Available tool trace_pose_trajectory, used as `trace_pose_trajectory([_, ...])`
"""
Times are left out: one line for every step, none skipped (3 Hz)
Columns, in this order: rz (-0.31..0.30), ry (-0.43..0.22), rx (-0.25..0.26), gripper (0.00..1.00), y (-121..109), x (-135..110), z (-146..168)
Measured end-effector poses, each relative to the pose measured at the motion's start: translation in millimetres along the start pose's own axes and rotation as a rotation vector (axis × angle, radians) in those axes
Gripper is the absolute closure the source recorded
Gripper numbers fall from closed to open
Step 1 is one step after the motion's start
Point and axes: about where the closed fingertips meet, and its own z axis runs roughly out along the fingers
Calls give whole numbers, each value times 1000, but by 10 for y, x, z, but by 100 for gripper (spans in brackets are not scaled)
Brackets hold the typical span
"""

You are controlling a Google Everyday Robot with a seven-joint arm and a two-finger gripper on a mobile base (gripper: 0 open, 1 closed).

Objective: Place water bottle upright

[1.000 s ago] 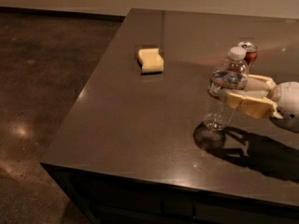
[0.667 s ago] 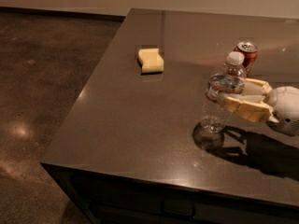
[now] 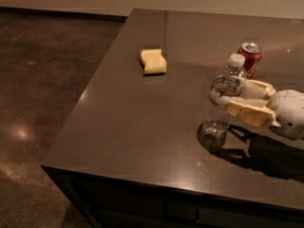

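The clear water bottle (image 3: 217, 115) with a white cap and a blue-and-red label band stands nearly upright at the right of the dark table (image 3: 142, 118), leaning slightly to the right. Its base is at or just above the tabletop. My gripper (image 3: 235, 97) reaches in from the right, and its tan fingers (image 3: 249, 112) are open around the bottle's middle at label height. The white wrist is at the right edge of the view.
A red soda can (image 3: 250, 56) stands upright just behind the bottle and gripper. A yellow sponge (image 3: 153, 61) lies farther back toward the table's left. The table's left and front edges drop to a dark polished floor (image 3: 38, 103).
The gripper and the bottle have moved slightly down and to the left, bringing the bottle's base closer to the tabletop. The can and sponge have not moved.
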Motion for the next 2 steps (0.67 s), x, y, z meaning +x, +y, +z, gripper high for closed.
trace_pose_trajectory([-1,0,-5,0,10,-9,26])
trace_pose_trajectory([-1,0,-5,0,11,-9,27])
